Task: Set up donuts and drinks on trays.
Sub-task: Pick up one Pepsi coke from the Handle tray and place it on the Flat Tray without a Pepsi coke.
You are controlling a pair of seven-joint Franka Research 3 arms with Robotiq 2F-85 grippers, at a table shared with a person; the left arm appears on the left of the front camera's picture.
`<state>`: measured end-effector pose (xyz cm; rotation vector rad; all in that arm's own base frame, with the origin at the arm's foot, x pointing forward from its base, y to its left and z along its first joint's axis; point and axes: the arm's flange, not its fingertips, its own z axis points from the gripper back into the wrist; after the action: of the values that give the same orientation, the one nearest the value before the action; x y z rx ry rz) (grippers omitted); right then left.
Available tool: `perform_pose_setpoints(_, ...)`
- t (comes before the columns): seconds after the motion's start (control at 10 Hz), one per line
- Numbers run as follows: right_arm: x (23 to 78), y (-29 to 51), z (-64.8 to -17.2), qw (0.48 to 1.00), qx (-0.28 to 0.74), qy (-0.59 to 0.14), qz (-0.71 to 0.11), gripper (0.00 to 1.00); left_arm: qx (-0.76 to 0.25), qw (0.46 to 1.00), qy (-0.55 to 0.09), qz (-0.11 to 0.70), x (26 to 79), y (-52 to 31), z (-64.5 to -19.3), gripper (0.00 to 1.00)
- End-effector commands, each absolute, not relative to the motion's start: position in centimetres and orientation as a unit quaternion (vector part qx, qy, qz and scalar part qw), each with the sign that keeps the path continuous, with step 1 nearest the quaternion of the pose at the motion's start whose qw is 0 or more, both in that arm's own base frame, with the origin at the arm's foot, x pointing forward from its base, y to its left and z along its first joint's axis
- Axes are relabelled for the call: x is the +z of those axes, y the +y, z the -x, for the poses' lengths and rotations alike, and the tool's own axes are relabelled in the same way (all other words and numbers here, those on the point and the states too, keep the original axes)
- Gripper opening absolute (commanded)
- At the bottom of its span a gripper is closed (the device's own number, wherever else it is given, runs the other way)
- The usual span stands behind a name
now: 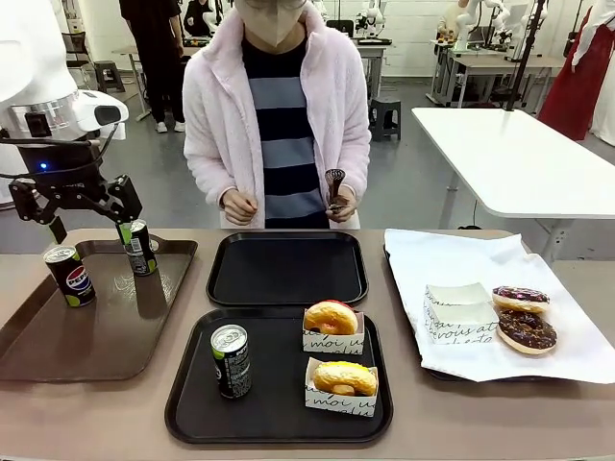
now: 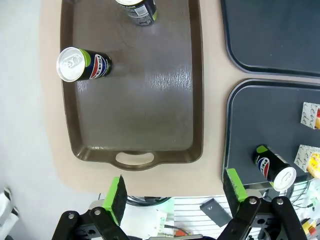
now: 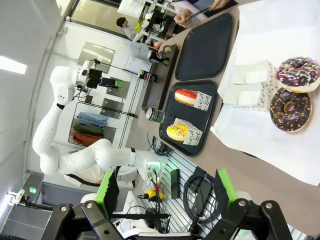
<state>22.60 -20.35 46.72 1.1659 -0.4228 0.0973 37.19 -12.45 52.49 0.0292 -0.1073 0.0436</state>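
The far black tray [image 1: 286, 269] lies bare and can be reached from above or from either side. The person's hands [image 1: 238, 205] hang just beyond its far rim. On the near black tray [image 1: 279, 415], 1 can [image 1: 231, 360] stands left and 2 donuts [image 1: 332, 317] in paper holders [image 1: 333, 343] stand right, with a lane between them. The brown tray [image 1: 96, 336] is open across its middle and near half. A Pepsi can [image 1: 69, 274] and a 2nd can [image 1: 142, 254] block its far end. On the paper-lined tray [image 1: 432, 252], 2 chocolate donuts [image 1: 527, 329] and empty holders [image 1: 459, 307] take the middle.
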Motion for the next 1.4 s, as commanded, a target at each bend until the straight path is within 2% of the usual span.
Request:
perform_pose_setpoints(0.0,46.9,-20.5,-22.8,0.804,0.051,-0.21,-0.555,1.0,0.002,1.0,-0.019,-0.015,52.4,-8.6,-41.2,1.0)
perform_pose_setpoints(0.2,46.9,-20.5,-22.8,0.804,0.051,-0.21,-0.555,1.0,-0.011,1.0,0.003,-0.005,53.2,-4.5,-45.7,1.0)
perform_pose_setpoints(0.4,46.9,-20.5,-22.8,0.804,0.051,-0.21,-0.555,1.0,-0.015,1.0,0.0,-0.024,53.4,-1.4,-48.4,1.0)
perform_pose_setpoints(0.7,46.9,-20.5,-22.8,0.804,0.051,-0.21,-0.555,1.0,-0.037,0.999,0.01,-0.026,50.8,1.7,-51.0,1.0)
perform_pose_setpoints(1.1,46.9,-20.5,-22.8,0.804,0.051,-0.21,-0.555,1.0,-0.034,0.999,0.021,0.0,46.7,5.1,-50.0,1.0)
perform_pose_setpoints(1.3,46.9,-20.5,-22.8,0.804,0.051,-0.21,-0.555,1.0,-0.026,0.999,0.029,-0.014,48.0,3.4,-50.8,1.0)
